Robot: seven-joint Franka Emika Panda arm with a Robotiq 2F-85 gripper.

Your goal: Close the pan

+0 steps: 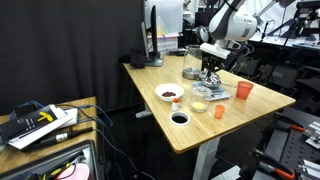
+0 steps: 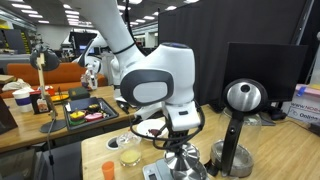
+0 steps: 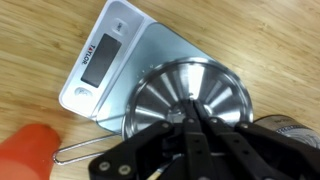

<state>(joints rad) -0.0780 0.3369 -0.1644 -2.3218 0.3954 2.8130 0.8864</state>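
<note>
Gripper sits low centre in the wrist view, fingers drawn narrow on what looks like the small centre knob of the ribbed steel lid. The pan is centre-right of that frame, overlapping the lower-right corner of the white scale. Its thin wire handle pokes out lower left toward the orange cup. Can't tell if the lid is seated or hovering just above the rim. My read: thin sheet metal, light, stiff and slick, so it skates and rings if bumped. The knob is the only sane grip: pinch it square, lower flat and centred, don't drag sideways.
</note>
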